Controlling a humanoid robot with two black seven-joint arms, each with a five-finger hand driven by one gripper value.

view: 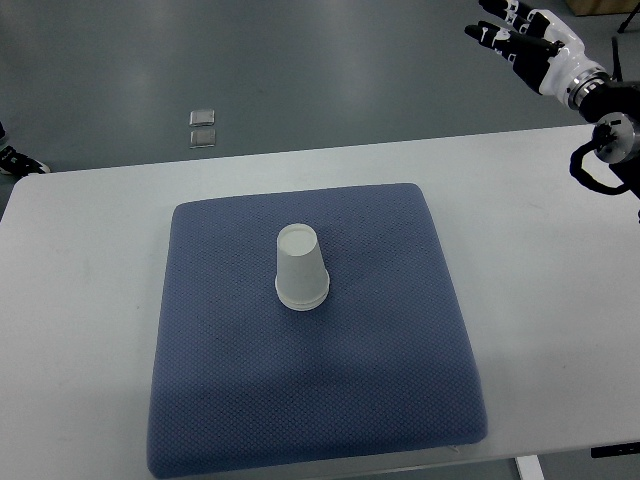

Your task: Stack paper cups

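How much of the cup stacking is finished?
It looks done: the paper cups stand upside down as one stack on the blue mat, with doubled rims at the bottom. The right hand holds nothing and is far off at the top right. No loose cups show.

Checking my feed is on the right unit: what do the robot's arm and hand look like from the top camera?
Only the right arm shows, at the top right corner. The right hand has white shells over black finger segments and joints. A silver metal ring marks the wrist, then a black forearm with a round joint housing and a black cable loop beside it. The left arm is out of view.
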